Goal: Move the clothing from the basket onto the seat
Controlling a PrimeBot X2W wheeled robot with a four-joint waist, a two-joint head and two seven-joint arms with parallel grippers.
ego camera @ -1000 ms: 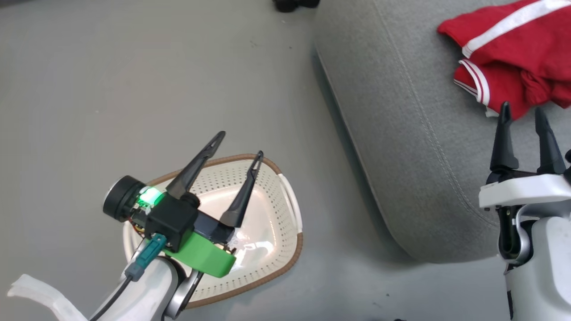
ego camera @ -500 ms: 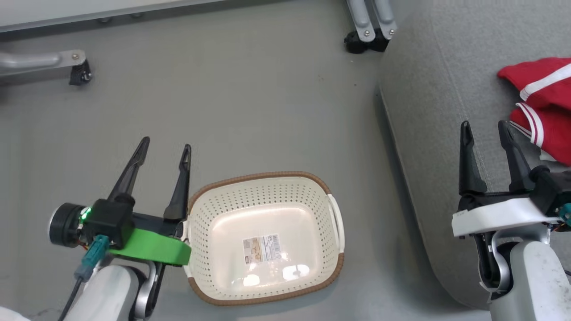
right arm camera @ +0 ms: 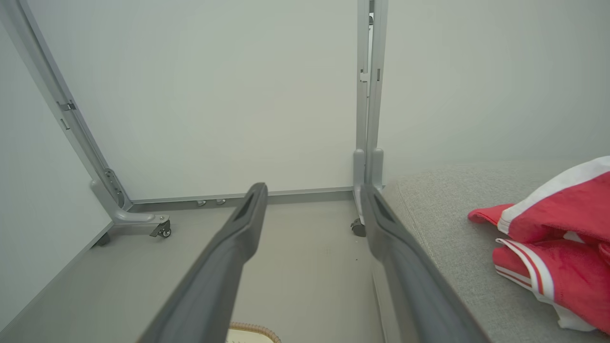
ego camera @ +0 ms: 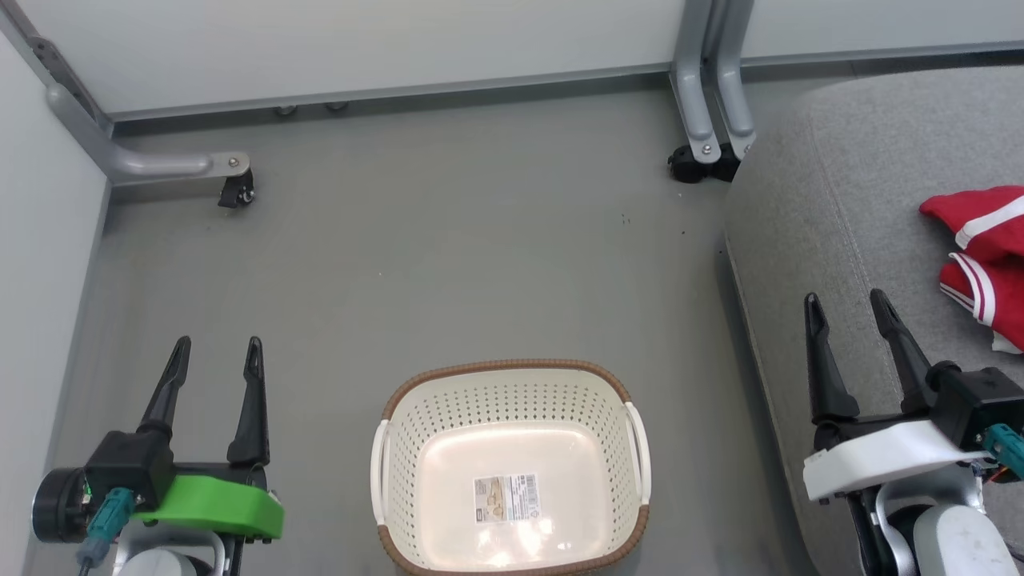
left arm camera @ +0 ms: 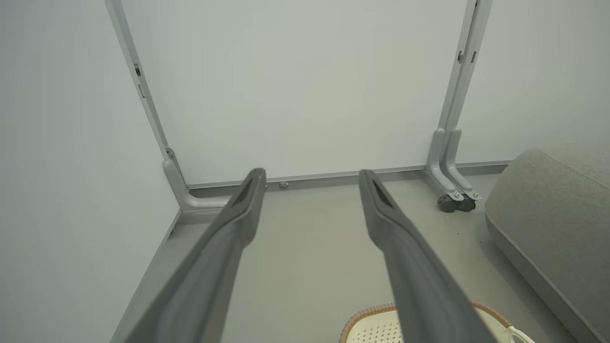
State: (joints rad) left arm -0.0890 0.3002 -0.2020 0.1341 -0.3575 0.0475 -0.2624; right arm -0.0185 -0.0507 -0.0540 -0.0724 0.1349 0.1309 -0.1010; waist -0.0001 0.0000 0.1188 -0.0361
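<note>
1. The clothing [ego camera: 982, 264] lies on the seat [ego camera: 840, 208], partly cut off at the head view's edge.
2. The basket [ego camera: 504, 366] looks empty.
3. Your left gripper [ego camera: 218, 344] and right gripper [ego camera: 846, 298] are wide open and hold nothing.
4. If you swing the right arm carelessly, its fingers may drag the fabric off.

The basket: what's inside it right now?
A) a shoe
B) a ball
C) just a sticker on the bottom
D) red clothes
C: the basket has only the label sticker on its bottom, and the red clothing lies on the grey seat.
</note>
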